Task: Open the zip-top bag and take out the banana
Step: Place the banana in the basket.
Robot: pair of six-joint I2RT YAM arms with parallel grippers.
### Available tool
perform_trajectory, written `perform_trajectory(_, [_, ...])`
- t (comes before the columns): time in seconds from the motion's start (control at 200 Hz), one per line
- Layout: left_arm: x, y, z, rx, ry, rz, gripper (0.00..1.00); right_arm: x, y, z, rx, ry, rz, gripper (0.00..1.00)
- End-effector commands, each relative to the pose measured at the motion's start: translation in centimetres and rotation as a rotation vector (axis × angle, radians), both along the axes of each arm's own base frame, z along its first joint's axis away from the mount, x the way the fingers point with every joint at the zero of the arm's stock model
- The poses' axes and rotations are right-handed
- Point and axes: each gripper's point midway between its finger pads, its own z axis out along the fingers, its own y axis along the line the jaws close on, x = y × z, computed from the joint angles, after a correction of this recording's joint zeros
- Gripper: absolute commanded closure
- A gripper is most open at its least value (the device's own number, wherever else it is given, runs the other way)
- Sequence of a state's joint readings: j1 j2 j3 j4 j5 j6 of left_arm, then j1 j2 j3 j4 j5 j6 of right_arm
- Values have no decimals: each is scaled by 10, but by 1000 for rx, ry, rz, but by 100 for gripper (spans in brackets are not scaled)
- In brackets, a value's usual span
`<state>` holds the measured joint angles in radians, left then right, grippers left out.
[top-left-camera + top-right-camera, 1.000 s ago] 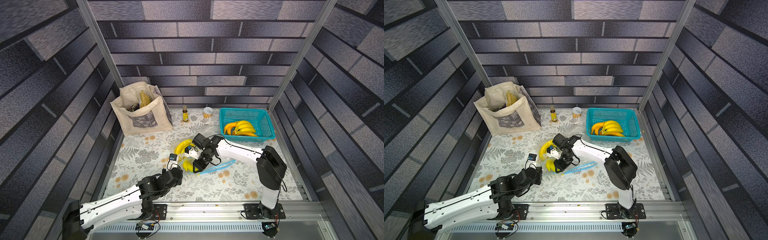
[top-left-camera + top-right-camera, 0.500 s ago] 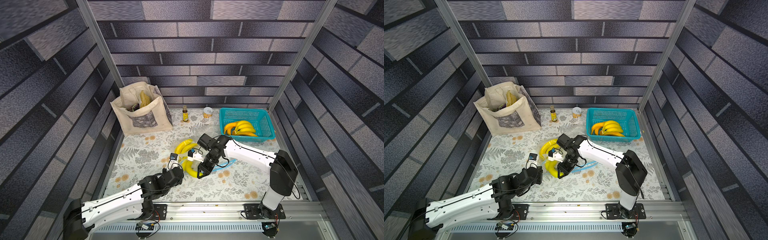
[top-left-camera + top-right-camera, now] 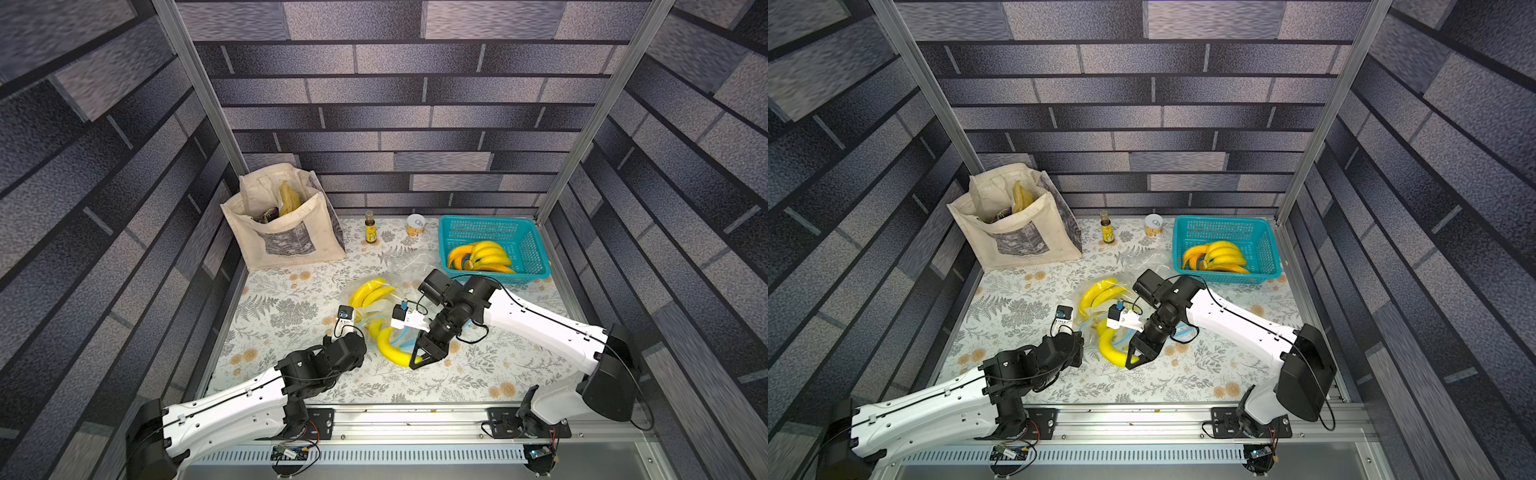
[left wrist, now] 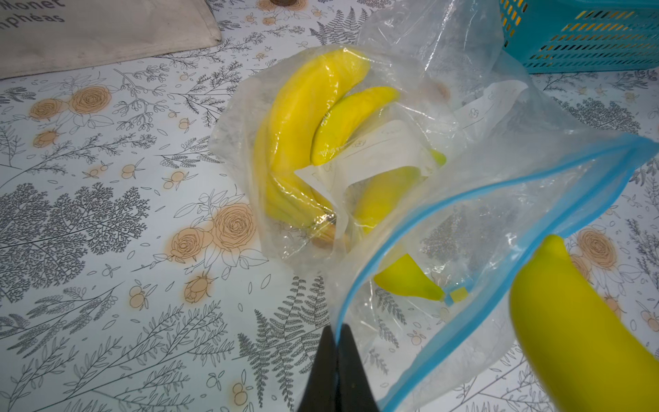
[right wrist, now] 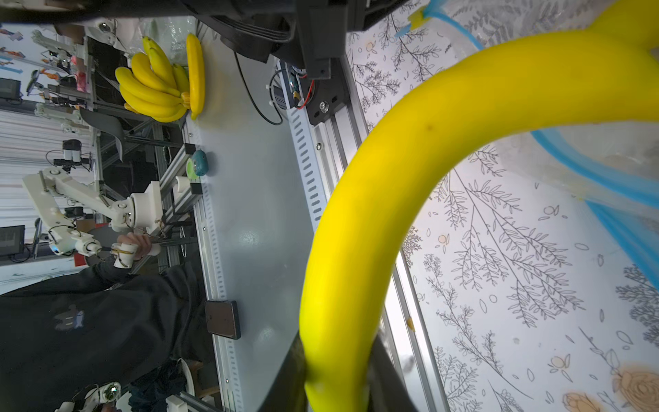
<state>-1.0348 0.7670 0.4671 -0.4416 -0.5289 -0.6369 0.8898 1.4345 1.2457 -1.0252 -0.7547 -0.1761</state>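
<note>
The floral table (image 3: 498, 365) carries a tote bag (image 3: 286, 232) at the back left and a teal basket (image 3: 490, 219) of bananas at the back right, neither of which looks to be part of this job. Between the two arms lies the zip-top bag (image 4: 463, 214), crumpled on its side, its blue zip strip parted into a wide loop, so I judge the opening step finished. A pair of bananas (image 4: 303, 142) lies inside the clear plastic, deep toward the closed end, with at least one more nearer the mouth. The banana (image 5: 374, 214) being taken out curves away from the mouth toward the front rail, raised off the cloth. The right gripper (image 3: 419, 361) is clamped around its near end, the jaws pressed against both sides of the fruit. From these angles I cannot say for sure whether its far end has cleared the zip strip; in the right wrist view it runs up to the blue edge and may be joined to another fruit there. The left gripper (image 4: 336, 342) is pinched tight on the bag's rim at the zip line, holding the mouth in place. What is left, as I read it, is drawing the fruit fully clear, setting it down and letting go.
</note>
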Motion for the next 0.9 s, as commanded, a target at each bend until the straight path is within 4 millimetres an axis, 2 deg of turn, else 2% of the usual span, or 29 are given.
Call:
perform_trajectory(0.0, [5,-1,10,-26,-15,25,97,-14,-9,46,163,29,-3,81])
perform_trajectory(0.075, [6,-3,11,-28,-13,20,97,-8,-18,64,219,-30,-55,81])
perform_trajectory(0.14, [7,-5,11,-26,-12,15,97,8,-28,72,234,-91,-132,80])
perform_trajectory(0.235, [8,-8,12,-20,-12,8,97,46,-47,70,193,-184,-287,79])
perform_trajectory(0.28, [8,-9,13,-19,-11,4,97,72,-57,67,164,-227,-382,78])
perform_trajectory(0.471, [11,-15,16,-35,-23,-6,96,179,-92,32,-71,-427,-665,77])
perform_trajectory(0.646, [10,-18,16,-47,-20,-15,96,284,-103,10,-160,-535,-882,82])
perform_trajectory(0.736, [10,-17,17,-40,-19,-14,96,320,-107,-7,-232,-570,-891,83])
perform_trajectory(0.897, [9,-12,17,-38,-25,1,96,366,-124,-37,-263,-521,-951,87])
